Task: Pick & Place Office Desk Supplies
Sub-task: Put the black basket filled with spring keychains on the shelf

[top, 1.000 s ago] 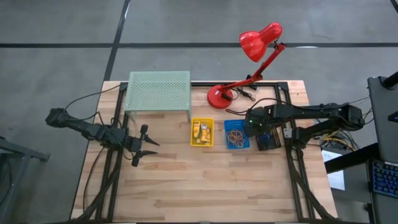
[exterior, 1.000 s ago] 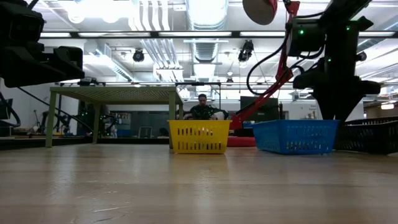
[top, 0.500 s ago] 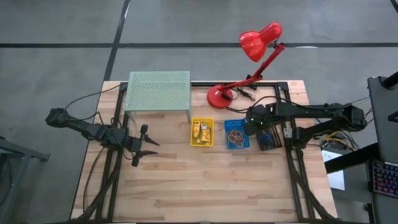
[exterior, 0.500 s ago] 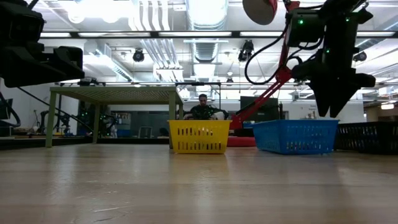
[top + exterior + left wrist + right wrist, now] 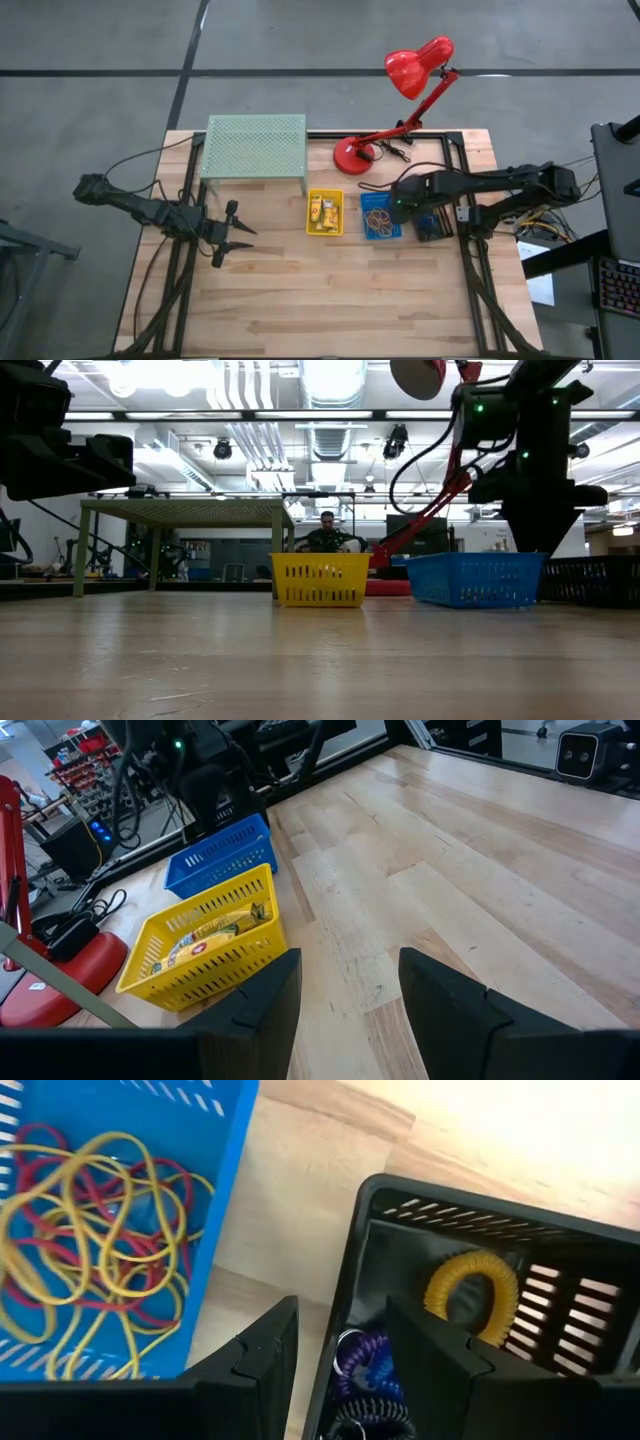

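**Right jaws empty over black basket rim**

Right gripper point(image 5: 338, 1370) jaws stand parted, holding nothing, above the black basket point(image 5: 560, 1240) wall beside the blue basket point(image 5: 225, 1175). Left gripper point(image 5: 345, 1010) jaws parted, empty, waiting over bare surface point(image 5: 330, 290).

Advice: centre over one coil ring before descending; avoid the wall.

Count: three baskets; one yellow ring point(image 5: 470, 1285), one purple point(image 5: 365, 1360); rubber bands point(image 5: 80, 1230) tangled, uncountable; packets in yellow basket point(image 5: 324, 212).

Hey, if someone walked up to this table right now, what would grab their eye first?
Probably the red desk lamp at the table's far edge, beside the pale green mesh shelf. Then the yellow basket and blue basket mid-table, with the right gripper open over the gap between the blue basket and a black basket of coiled rings.
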`<action>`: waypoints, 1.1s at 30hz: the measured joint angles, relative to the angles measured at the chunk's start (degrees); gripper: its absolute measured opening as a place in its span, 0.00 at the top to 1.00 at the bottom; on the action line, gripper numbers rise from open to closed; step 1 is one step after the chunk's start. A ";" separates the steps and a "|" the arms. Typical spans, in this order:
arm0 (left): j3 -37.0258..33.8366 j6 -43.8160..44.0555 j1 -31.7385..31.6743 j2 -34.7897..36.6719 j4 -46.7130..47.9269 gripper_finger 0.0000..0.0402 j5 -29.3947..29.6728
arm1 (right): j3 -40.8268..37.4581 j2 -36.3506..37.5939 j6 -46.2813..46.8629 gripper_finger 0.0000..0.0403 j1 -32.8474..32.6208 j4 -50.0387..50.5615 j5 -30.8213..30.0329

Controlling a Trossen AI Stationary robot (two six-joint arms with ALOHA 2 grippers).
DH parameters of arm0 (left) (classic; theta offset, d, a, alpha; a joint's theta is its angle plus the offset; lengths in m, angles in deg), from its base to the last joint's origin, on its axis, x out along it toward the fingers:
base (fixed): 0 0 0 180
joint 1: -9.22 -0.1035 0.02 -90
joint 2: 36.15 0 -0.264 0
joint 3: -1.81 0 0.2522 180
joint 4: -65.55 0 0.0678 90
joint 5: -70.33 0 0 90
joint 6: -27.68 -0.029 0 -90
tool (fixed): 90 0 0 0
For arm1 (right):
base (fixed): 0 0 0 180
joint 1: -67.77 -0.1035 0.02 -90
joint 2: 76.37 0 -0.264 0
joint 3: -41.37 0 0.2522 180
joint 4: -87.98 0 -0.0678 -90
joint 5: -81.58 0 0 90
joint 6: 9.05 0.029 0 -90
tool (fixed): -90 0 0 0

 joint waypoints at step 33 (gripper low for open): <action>-0.02 0.00 0.04 0.02 0.00 0.57 0.00 | -0.02 -3.42 0.31 0.81 0.02 -0.78 -2.64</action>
